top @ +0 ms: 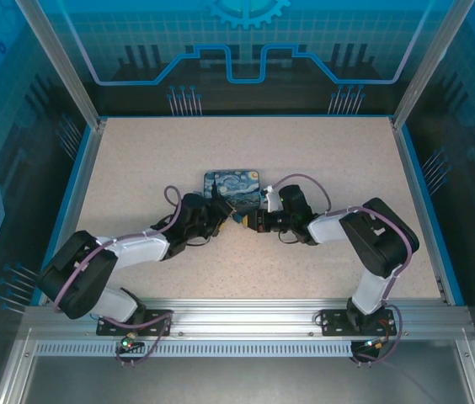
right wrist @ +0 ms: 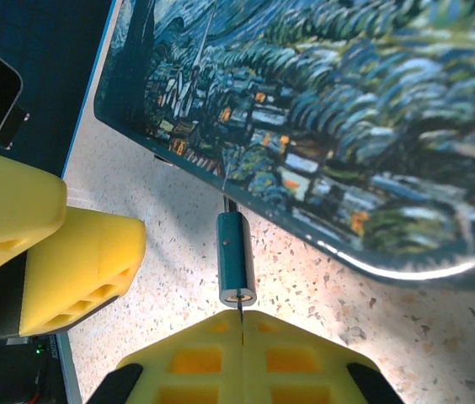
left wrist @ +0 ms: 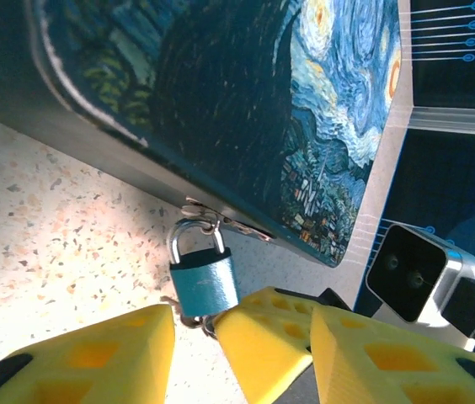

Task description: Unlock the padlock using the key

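Note:
The tiny blue padlock hangs by its thin shackle from the hasp of the swirly-painted tin, resting on the table by the tin's near edge. My right gripper is shut on the thin grey key. The key's blade runs straight into the brassy keyhole end of the padlock. In the left wrist view the right gripper's yellow fingers touch the padlock's underside, where a key ring shows. My left gripper is open, both fingers to the left of the right gripper's fingers. It does not hold the padlock.
The painted tin lies flat at the middle of the speckled table, just beyond both grippers. The left gripper's fingers crowd in beside the padlock on its left. Blue raised edges border the table.

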